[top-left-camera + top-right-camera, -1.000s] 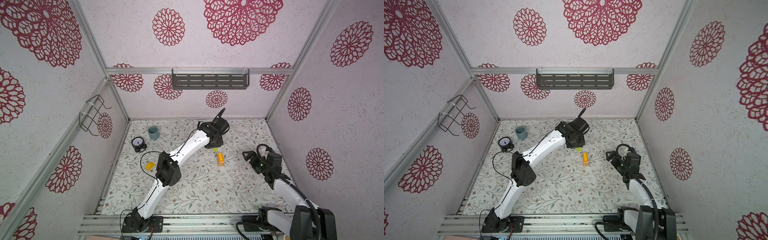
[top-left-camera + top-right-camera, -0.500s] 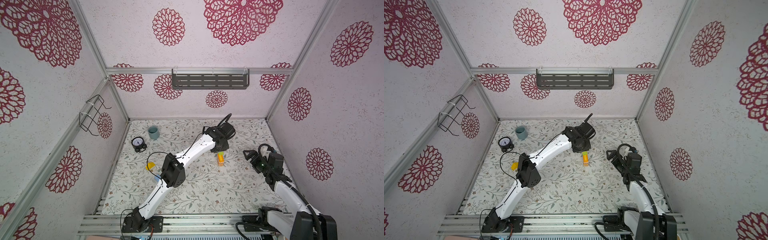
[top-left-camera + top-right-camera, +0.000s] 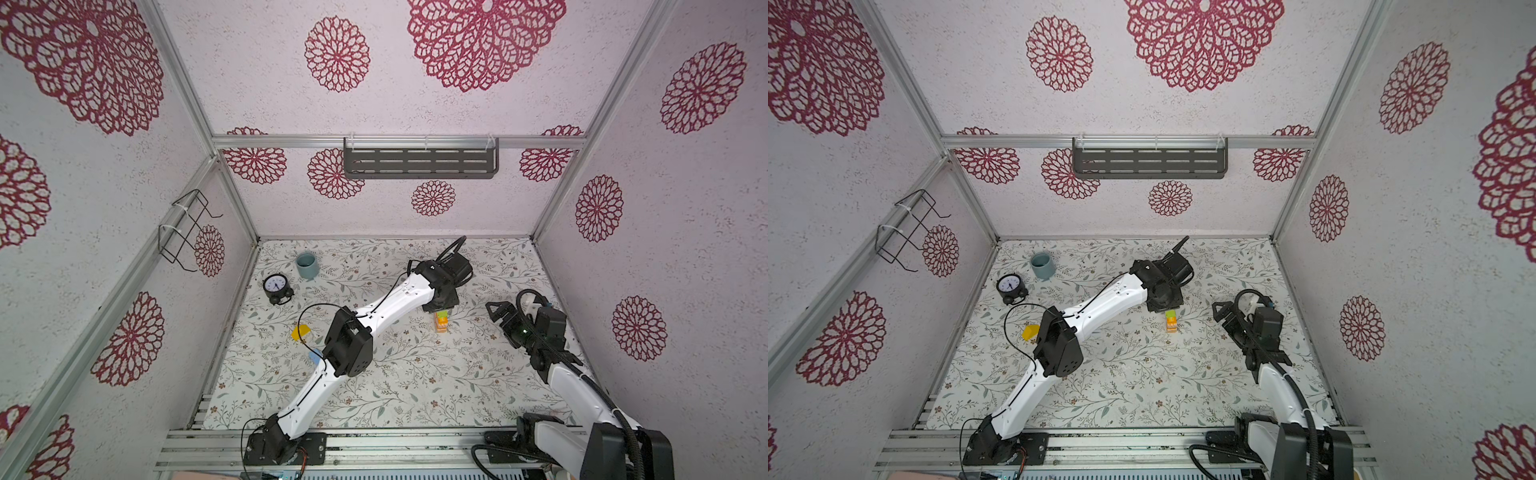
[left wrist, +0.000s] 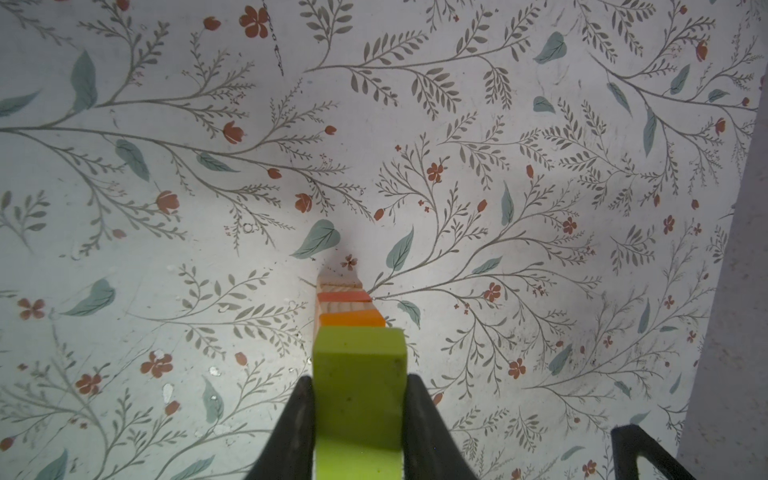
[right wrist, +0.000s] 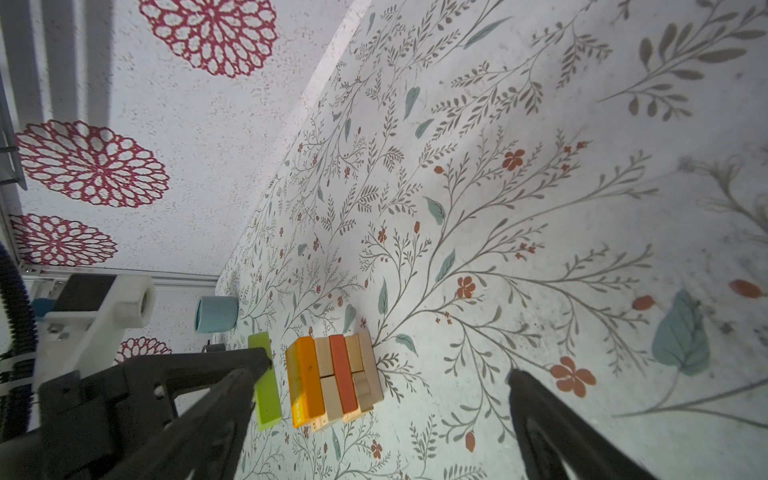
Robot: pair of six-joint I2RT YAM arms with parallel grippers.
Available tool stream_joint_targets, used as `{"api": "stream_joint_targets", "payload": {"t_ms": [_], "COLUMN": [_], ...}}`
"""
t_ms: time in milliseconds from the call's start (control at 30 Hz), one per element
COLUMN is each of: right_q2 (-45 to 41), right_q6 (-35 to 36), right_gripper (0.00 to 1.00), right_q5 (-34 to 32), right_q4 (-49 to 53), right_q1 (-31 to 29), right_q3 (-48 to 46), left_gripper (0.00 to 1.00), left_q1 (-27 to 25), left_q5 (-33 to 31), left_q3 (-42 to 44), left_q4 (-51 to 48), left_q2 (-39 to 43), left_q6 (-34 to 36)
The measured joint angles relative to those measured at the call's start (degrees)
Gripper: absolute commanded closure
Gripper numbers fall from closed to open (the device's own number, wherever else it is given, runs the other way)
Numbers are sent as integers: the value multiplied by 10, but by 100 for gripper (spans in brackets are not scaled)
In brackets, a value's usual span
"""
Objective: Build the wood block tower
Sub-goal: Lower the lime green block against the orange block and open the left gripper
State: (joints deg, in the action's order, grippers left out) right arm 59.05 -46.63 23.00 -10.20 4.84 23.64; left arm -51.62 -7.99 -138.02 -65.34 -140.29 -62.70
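- My left claw [image 4: 359,380] is closed narrowly on a green block [image 4: 358,353], its black fingers [image 4: 299,415] pressing the block's two opposite flat sides.
- In the right wrist view the green block [image 5: 266,386] hangs directly over the tower [image 5: 336,382] with a thin gap between them, so I judge it has not been set down.
- The tower [image 3: 441,326] stands on the flowered table [image 3: 415,374], a little right of centre in both top views. An orange block is on top, with plain wood and red-orange layers below.
- The block looks light, stiff and smooth-painted, so it might slide. I think a hold across the flat sides, near the middle, is the right one.
- The tower is slim and I expect it would tip easily, so I'd lower the block straight down and release it gently.
- My right claw [image 5: 390,365] is spread wide and empty, off to the tower's right in the top views.
- A yellow block [image 3: 301,332] lies at centre left. A clock [image 3: 276,286] and a cup [image 3: 306,265] sit further up and to the left.
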Motion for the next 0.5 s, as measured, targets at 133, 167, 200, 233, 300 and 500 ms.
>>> {"api": "stream_joint_targets", "payload": {"t_ms": [133,167,200,233,300,500], "right_q2": [0,0,0,0,1,1], "right_q6": [0,0,0,0,0,0], "right_gripper": [1,1,1,1,1,1], "right_q5": [0,0,0,0,0,0], "right_q4": [0,0,0,0,-1,-1], "right_q1": [0,0,0,0,0,0], "right_q3": [0,0,0,0,0,0], "left_gripper": [73,74,73,74,74,74], "left_q1": [0,0,0,-1,-1,-2], "left_q5": [0,0,0,0,0,2], "left_q3": [2,2,2,2,2,2], "left_q4": [1,2,3,4,5,11], "left_q2": [0,0,0,0,0,0], "left_q6": [0,0,0,0,0,-2]}}
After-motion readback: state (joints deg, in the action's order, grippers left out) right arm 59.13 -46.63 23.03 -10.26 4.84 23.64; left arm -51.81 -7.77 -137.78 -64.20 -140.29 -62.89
